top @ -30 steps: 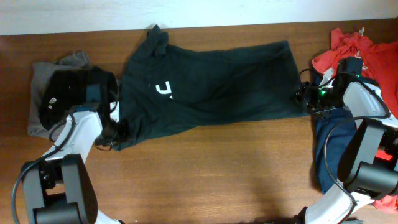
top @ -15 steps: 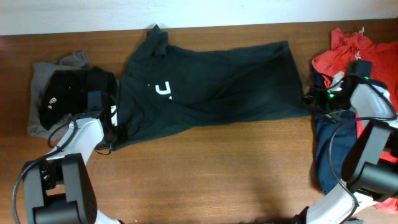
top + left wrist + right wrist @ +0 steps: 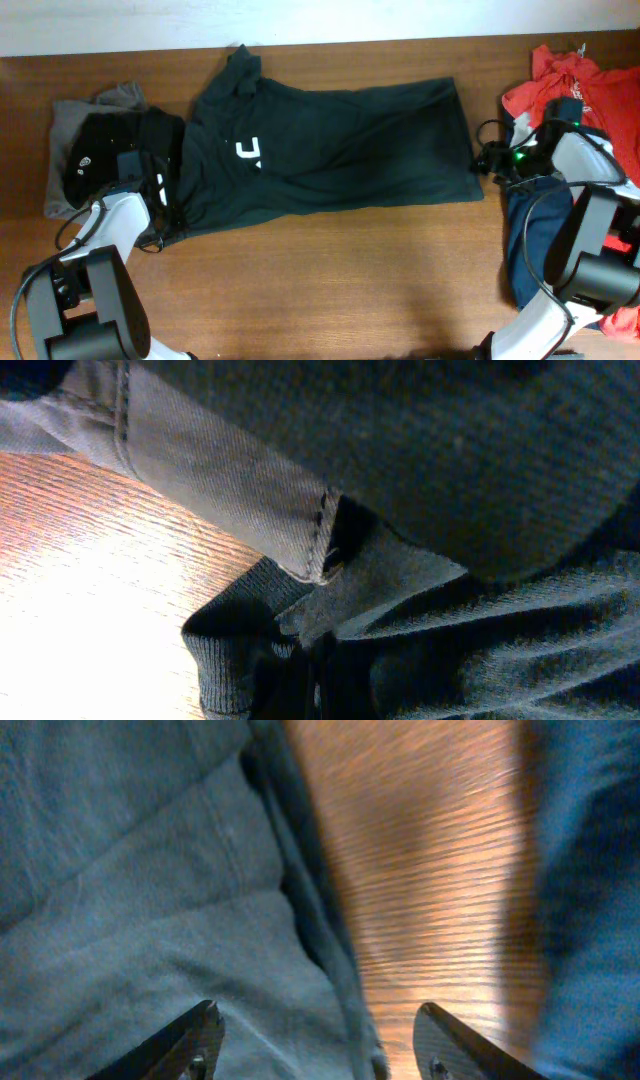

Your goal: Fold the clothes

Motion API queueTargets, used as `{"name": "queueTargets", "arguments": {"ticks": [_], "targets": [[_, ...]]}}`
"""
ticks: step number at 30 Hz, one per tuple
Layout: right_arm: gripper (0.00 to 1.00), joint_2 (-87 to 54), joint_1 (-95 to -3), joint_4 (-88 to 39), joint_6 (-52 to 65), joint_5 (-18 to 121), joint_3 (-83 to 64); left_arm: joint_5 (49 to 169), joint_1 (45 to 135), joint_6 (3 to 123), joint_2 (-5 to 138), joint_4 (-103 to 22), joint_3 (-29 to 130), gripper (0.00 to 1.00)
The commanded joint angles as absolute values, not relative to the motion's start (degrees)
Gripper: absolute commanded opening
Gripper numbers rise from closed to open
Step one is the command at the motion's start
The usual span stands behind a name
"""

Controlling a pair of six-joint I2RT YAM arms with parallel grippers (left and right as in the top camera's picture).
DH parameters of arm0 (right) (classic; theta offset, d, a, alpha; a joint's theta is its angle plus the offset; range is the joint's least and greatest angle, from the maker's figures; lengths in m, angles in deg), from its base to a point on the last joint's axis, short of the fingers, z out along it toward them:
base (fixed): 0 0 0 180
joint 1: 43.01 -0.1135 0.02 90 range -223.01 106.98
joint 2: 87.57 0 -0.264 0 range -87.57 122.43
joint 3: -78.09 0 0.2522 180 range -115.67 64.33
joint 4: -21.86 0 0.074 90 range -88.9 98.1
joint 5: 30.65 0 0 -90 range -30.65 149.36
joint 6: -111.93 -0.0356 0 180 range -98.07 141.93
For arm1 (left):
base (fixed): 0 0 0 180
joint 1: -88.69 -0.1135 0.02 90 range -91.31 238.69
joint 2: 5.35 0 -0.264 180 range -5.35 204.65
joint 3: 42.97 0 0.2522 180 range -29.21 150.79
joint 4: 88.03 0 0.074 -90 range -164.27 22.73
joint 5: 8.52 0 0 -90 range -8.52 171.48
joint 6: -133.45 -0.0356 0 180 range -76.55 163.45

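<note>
The dark green-black T-shirt (image 3: pixel 340 140) lies spread out across the back half of the wooden table (image 3: pixel 350 280), white letters (image 3: pixel 245 152) facing up. My left gripper (image 3: pixel 165 210) is at its lower left edge. In the left wrist view, dark ribbed cloth (image 3: pixel 450 650) bunches around the closed jaws (image 3: pixel 320 680). My right gripper (image 3: pixel 487 162) is at the shirt's right hem. In the right wrist view its fingers (image 3: pixel 320 1045) are wide apart and straddle the hem edge (image 3: pixel 330 950), with shirt cloth (image 3: pixel 130 900) on the left and bare wood on the right.
A pile of black (image 3: pixel 100 150) and grey (image 3: pixel 65 120) garments lies at the left, touching the shirt. Red clothes (image 3: pixel 580 80) and a navy garment (image 3: pixel 525 240) are heaped at the right edge, under my right arm. A white wall runs along the back.
The shirt has slid left and lies flatter, and its letters have shifted left. My left gripper moved left with the cloth. My right gripper drew back right, then returned to the hem.
</note>
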State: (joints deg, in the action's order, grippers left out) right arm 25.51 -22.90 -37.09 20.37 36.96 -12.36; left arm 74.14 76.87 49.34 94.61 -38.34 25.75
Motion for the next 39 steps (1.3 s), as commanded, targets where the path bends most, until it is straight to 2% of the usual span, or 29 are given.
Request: {"name": "queueTargets", "arguments": {"ticks": [1, 6, 11, 15, 17, 19, 20, 25, 39], "targets": [[0.61, 26.52, -24.47, -37.26, 21.72, 36.68, -11.97, 72.7, 76.2, 50.28, 95.09, -38.3, 24.61, 0.0], [0.56, 27.13, -25.1, -36.91, 21.72, 41.27, -11.94, 72.72, 76.2, 50.28, 95.09, -38.89, 24.61, 0.0], [0.44, 29.77, -25.21, -37.11, 21.66, 42.01, -11.59, 72.9, 76.2, 50.28, 95.09, -38.91, 24.61, 0.0], [0.4, 32.68, -25.93, -37.61, 21.07, 42.01, -11.57, 73.31, 76.2, 50.28, 95.09, -38.91, 24.61, 0.0], [0.32, 33.2, -26.28, -38.0, 21.04, 41.84, -11.57, 73.45, 76.2, 50.28, 95.09, -38.91, 24.61, 0.0], [0.09, 33.25, -26.5, -38.81, 21.09, 41.77, -11.59, 73.75, 76.2, 50.28, 95.09, -38.91, 24.61, 0.0], [0.04, 33.23, -26.44, -39.05, 21.04, 42.84, -11.66, 73.75, 76.2, 50.28, 95.09, -38.91, 24.61, 0.0], [0.04, 33.03, -23.31, -42.79, 14.73, 55.04, -14.2, 73.75, 76.17, 50.26, 95.09, -38.89, 24.61, 0.0], [0.04, 33.03, -19.46, -46.24, 14.18, 60.55, -15.16, 73.49, 76.13, 49.84, 95.07, -36.88, 24.68, 0.0]]}}
